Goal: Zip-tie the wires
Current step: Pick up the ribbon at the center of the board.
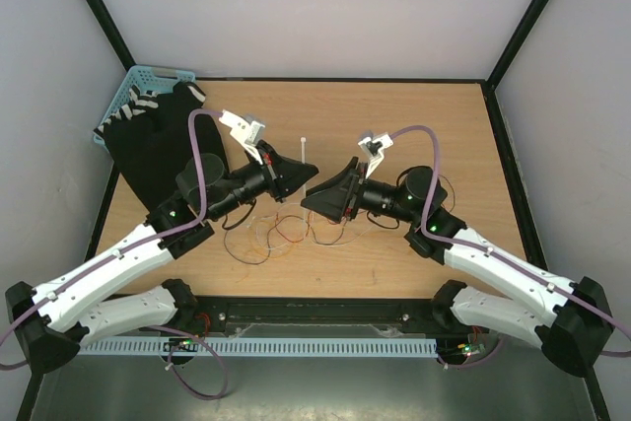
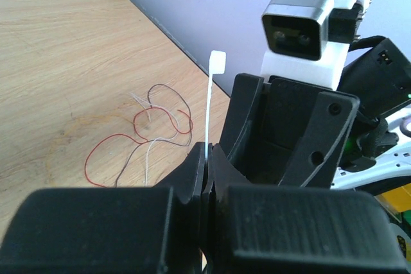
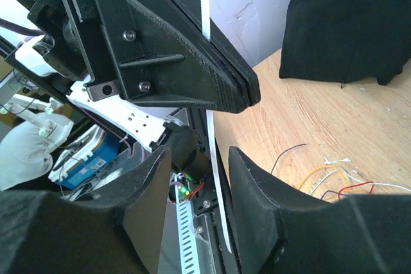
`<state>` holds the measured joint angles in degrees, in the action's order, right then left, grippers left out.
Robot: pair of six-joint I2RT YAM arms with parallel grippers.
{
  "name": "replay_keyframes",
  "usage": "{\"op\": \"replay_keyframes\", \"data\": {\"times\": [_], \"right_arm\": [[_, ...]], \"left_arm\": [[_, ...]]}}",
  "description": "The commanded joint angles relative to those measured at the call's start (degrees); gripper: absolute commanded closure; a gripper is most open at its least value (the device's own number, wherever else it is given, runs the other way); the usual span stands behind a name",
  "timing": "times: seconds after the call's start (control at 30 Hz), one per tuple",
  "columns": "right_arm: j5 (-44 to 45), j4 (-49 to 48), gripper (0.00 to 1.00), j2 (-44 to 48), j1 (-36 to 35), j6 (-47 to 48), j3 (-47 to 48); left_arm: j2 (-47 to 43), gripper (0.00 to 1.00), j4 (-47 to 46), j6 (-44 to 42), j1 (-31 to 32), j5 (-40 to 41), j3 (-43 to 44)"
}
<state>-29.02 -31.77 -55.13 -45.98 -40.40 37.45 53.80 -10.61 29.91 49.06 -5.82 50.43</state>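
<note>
Above the middle of the wooden table (image 1: 444, 135), a thin white plastic zip tie (image 2: 210, 107) is pinched upright between the pressed-together jaws of the black left gripper (image 2: 207, 152). Its lower tail is straddled by the black right gripper (image 3: 200, 165), whose fingers are held apart and clear of it. Should they be closed off-centre, the springy strip could be bent aside or dragged out of the left pinch. The hair-thin curly wires (image 1: 276, 234), red, brown, yellow and white, are left loose and unbundled on the table's near half, below both grippers.

The zip tie (image 3: 204, 4) runs off the right wrist view's top, its middle behind the left jaws.
</note>
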Motion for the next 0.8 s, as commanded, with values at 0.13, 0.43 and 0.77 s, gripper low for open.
{"op": "replay_keyframes", "data": {"times": [0.13, 0.43, 0.77], "right_arm": [[1.80, -6.17, 0.65, -0.83, -1.20, -1.08, 2.11], [6.23, -1.72, 1.00, 2.06, -1.29, 0.64, 1.95], [15.13, 12.63, 1.00, 1.99, -4.90, 10.30, 6.89]], "left_arm": [[0.26, 1.00, -4.04, 3.01, -0.27, -2.08, 0.94], [-0.90, 0.99, -4.15, 1.78, -0.22, 0.26, 0.18], [-1.78, 0.84, -4.00, -2.63, -0.25, 3.78, 0.67]]}}
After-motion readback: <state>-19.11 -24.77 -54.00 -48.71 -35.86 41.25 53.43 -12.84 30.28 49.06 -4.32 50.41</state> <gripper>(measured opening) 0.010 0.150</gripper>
